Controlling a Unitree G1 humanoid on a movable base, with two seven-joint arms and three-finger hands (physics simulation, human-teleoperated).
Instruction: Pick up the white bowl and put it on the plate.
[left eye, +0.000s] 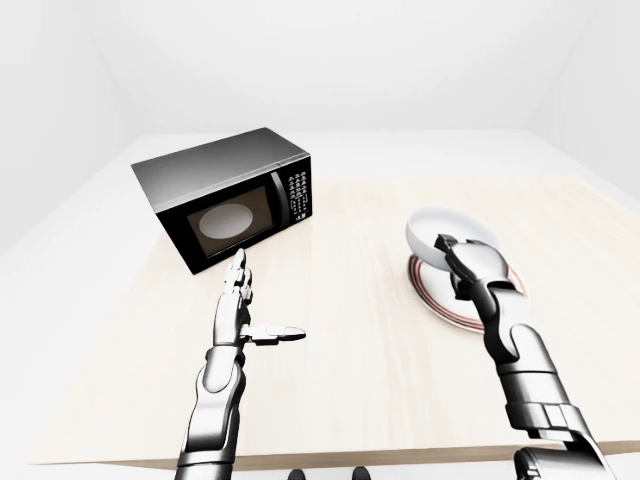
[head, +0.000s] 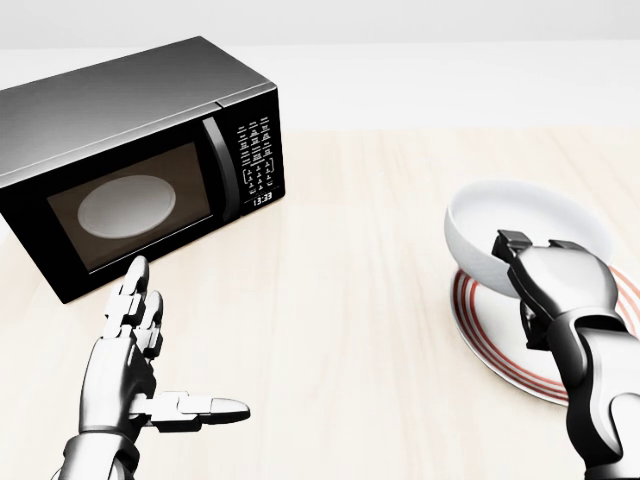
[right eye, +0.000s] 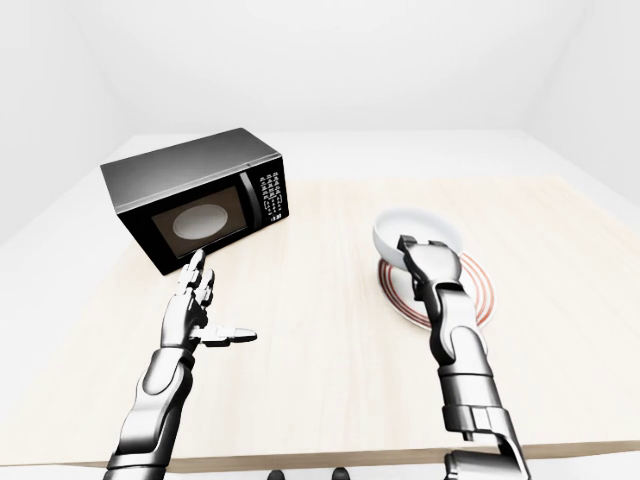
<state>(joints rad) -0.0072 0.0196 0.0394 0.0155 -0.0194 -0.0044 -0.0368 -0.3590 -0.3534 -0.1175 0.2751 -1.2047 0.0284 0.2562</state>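
At the far left of the head view I have the microwave (head: 140, 160), door closed, sitting on the wooden table (head: 350, 300); it plays no part in this job. Just below it my left hand (head: 135, 370) hangs over bare table with fingers straight and the thumb stuck out sideways, holding nothing, well apart from anything I need.

Moving right across open tabletop, I come to the white bowl (head: 520, 230). It sits tilted over the upper-left edge of the red-ringed plate (head: 500, 355), with its mouth leaning away from me and to the right. I can't tell whether its base touches the plate.

My right hand (head: 545, 275) is at the bowl's near rim, fingers hooked over the edge, so I read it as gripping the bowl, though the fingertips inside are hidden.

What matters now is that the plate's centre lies below and to the right of the bowl in this view, directly under my right wrist. I judge the bowl needs drawing that way and levelling before I let go.
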